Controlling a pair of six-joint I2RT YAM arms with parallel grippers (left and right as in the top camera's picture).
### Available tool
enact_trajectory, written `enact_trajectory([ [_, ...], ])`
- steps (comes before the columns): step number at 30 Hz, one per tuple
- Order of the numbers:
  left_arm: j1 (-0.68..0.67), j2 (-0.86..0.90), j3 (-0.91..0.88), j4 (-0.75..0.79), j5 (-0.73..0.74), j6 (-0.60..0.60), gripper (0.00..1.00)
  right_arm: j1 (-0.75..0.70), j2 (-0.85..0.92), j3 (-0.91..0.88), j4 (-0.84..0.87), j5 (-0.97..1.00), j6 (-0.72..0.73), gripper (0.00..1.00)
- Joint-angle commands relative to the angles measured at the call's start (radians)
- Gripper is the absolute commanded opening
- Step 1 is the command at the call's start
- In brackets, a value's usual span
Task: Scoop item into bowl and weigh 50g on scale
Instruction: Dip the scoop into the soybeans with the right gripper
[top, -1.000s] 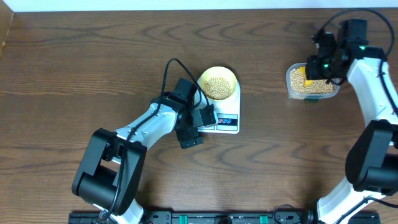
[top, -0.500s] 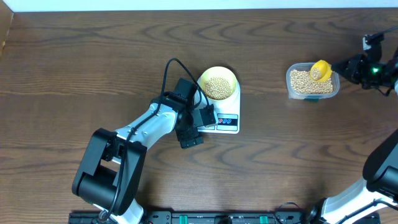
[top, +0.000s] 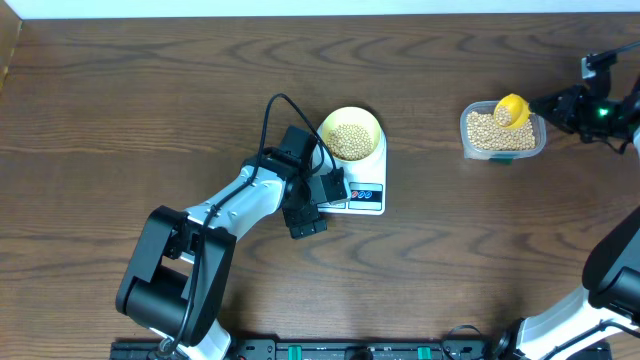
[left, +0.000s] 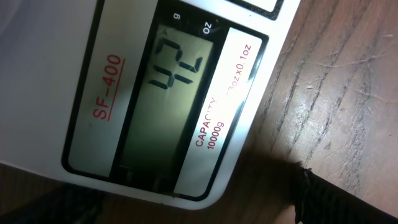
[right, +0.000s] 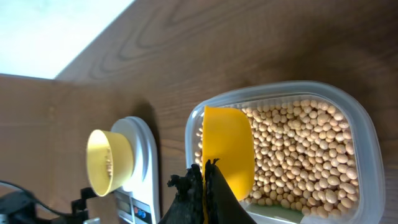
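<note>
The fingers (left: 316, 200) of the left gripper (top: 318, 205) are spread wide with nothing between them. They hang low over the dark wood table (top: 150, 100), at the front left corner of the scale (top: 372, 200). In the left wrist view their dark tips frame the bottom edge of the picture, and the scale's grey display (left: 168, 99) fills the middle. It is lit and shows what looks like 42. Red lettering beside it reads SF-400 on one side and a capacity note on the other.

The scale is a small white rectangle with coloured round buttons along its front edge. The bowl (top: 372, 124) sits on its platform just behind the display. It is round and pale yellow, about as wide as the scale, and stands upright. It holds a heap of beans (top: 349, 141), which are small, round and tan-beige and cover the bottom.

Well apart to the right, towards the far side of the table, stands a clear rectangular tub (right: 292, 88) with rounded corners. It holds many more of the same beans.

The right gripper (right: 202, 183) has its fingers pinched tight on the handle end of a bright yellow scoop (right: 227, 149). The scoop is over the tub's far side, with its round head above the beans. The right wrist view does not show whether the head touches them.
</note>
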Motion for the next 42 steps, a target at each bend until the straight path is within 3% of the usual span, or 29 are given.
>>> enact_trajectory([
  [1, -0.011, 0.058, -0.013, -0.003, 0.019, 0.029, 0.98, 0.029, -0.027, 0.012, -0.008, 0.092, 0.008, 0.01],
  [4, -0.011, 0.058, -0.013, -0.003, 0.019, 0.029, 0.97, 0.063, -0.027, 0.011, -0.010, 0.125, -0.006, 0.01],
  [11, -0.011, 0.058, -0.013, -0.003, 0.019, 0.029, 0.98, 0.201, -0.027, 0.011, -0.009, 0.470, -0.014, 0.01],
  [16, -0.011, 0.058, -0.013, -0.003, 0.019, 0.029, 0.98, 0.274, -0.027, -0.010, 0.006, 0.532, -0.014, 0.01],
  [28, -0.011, 0.058, -0.013, -0.003, 0.019, 0.029, 0.98, 0.298, -0.027, -0.047, 0.084, 0.508, 0.001, 0.01],
  [36, -0.011, 0.058, -0.013, -0.003, 0.019, 0.029, 0.98, 0.174, -0.027, -0.047, 0.085, 0.195, 0.018, 0.01],
  [42, -0.011, 0.058, -0.013, -0.003, 0.019, 0.029, 0.97, 0.103, -0.027, -0.047, 0.076, 0.101, 0.040, 0.01],
])
